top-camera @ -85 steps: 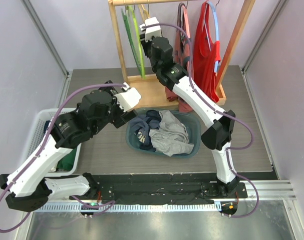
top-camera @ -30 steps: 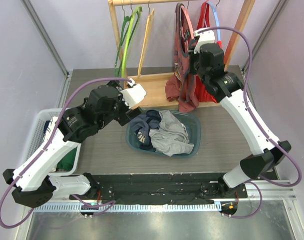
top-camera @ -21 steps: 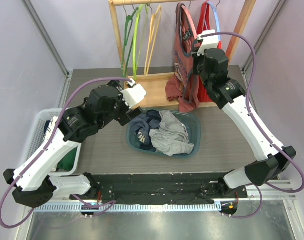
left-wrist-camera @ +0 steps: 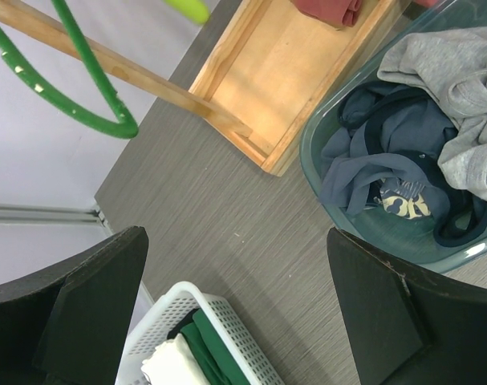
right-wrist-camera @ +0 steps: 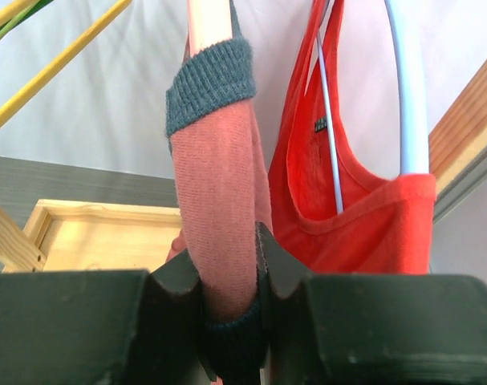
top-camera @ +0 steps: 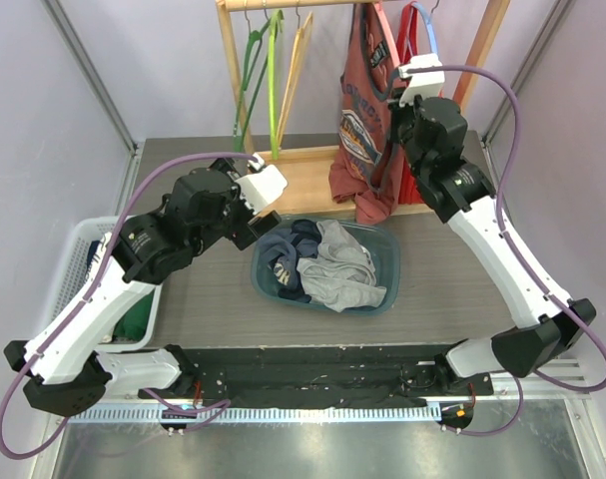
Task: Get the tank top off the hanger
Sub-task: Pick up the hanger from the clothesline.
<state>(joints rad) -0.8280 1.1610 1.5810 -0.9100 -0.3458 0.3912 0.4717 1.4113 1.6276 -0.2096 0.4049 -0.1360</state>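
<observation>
- Your right claw point(right-wrist-camera: 231, 277) is pinched almost closed on the strap of the rust tank top point(top-camera: 358, 130), which hangs on its pink hanger point(right-wrist-camera: 209, 24) at the wooden rack point(top-camera: 303, 185).
- Your left claw point(left-wrist-camera: 235, 241) gapes wide and holds nothing, above the grey bench point(top-camera: 208, 294).
- A teal tub point(top-camera: 393, 271) of clothes sits mid-bench, with lilac walls point(top-camera: 163, 70) around.

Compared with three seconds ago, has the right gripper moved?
Yes. The right gripper swung rightward, from the green hangers toward the rack's right post, and its fingers now pinch the maroon tank top.
</observation>
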